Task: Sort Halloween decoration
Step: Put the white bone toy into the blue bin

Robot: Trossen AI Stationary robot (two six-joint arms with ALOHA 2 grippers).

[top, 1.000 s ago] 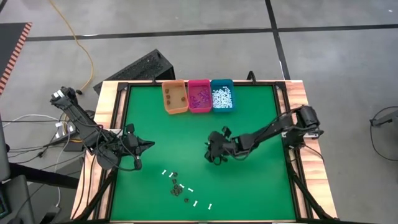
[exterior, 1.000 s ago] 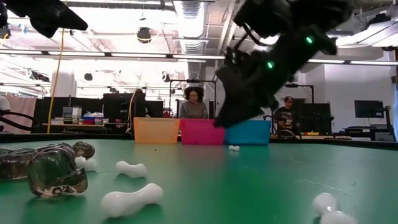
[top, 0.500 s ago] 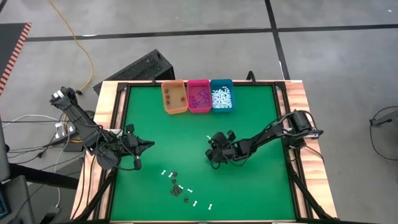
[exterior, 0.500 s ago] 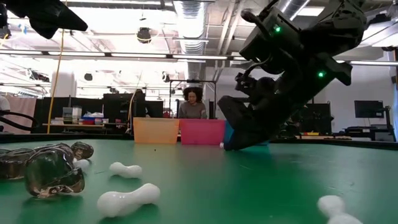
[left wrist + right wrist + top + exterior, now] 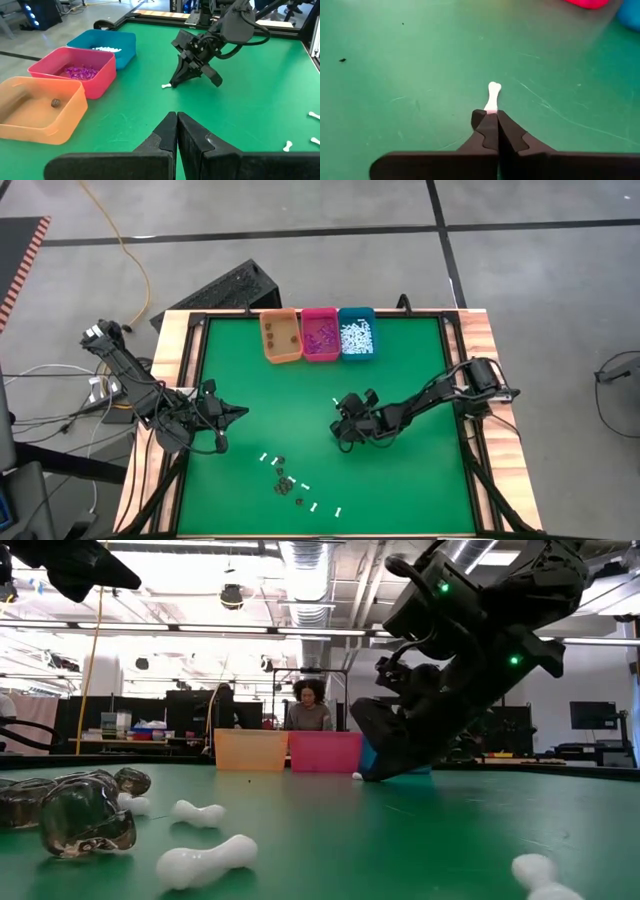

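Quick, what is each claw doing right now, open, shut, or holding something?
Left gripper: shut, empty, waiting at the table's left side.
Right gripper: shut, empty, down at a white bone piece at mid-table.

white bone point(image 5: 493, 95): near end hidden under right gripper point(image 5: 491, 120) fingertips | purple bits point(image 5: 320, 337) in pink bin point(image 5: 321, 315): too small to distinguish | person point(image 5: 311, 708): lower body hidden behind bins
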